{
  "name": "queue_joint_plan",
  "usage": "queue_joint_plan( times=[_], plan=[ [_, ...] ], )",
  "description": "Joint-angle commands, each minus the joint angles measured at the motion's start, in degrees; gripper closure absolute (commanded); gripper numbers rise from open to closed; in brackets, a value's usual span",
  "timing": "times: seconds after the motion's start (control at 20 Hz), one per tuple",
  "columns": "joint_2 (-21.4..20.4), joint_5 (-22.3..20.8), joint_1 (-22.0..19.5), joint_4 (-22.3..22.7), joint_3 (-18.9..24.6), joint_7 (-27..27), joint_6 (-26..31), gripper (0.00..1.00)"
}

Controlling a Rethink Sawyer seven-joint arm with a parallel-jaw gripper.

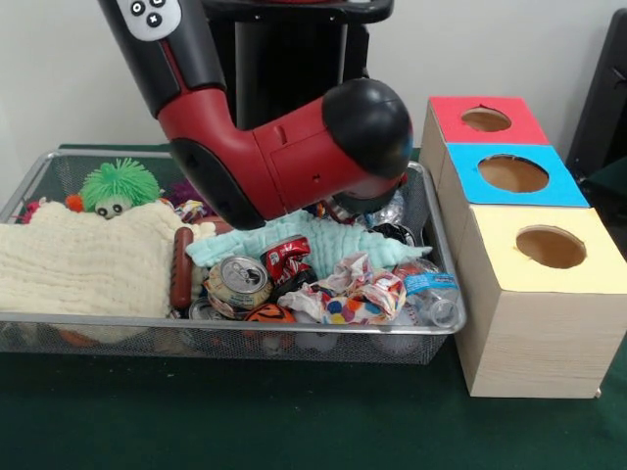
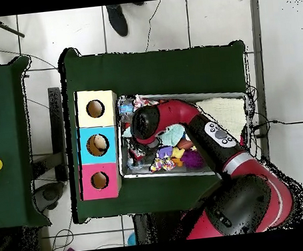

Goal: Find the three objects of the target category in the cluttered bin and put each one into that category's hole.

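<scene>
The red and black arm is bending low over the wire bin at the frame's center, hiding its gripper, so I cannot tell its state, while a crushed can is lying among the clutter left of the three boxes.

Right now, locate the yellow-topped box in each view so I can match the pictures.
Front view: yellow-topped box sits at the right, nearest the camera, beside the wire bin.
Overhead view: yellow-topped box sits at upper left, topmost of three.
Shared landmark: the blue-topped box adjoins it.
</scene>
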Motion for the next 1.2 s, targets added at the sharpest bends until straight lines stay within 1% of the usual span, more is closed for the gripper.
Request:
queue_joint_plan(
  times=[0.05, 0.15, 0.2, 0.45, 0.9, 1.2],
  plan=[
    [6.18, -2.3, -2.26, -1.9, 1.85, -20.52, -6.94, 0.0],
    [6.61, -2.19, -2.92, -1.41, 2.5, -20.42, -8.01, 0.0],
    [6.86, -2.48, -3.31, -1.27, 2.99, -20.26, -8.15, 1.0],
    [8.28, -1.95, -5.34, -0.1, 4.89, -20.24, -11.84, 1.0],
    [8.99, -2.53, -6.9, 1.09, 6.21, -20.2, -14.38, 1.0],
    [8.57, -2.98, -6.25, -0.19, 5.86, -20.47, -14.73, 1.0]
  ],
)
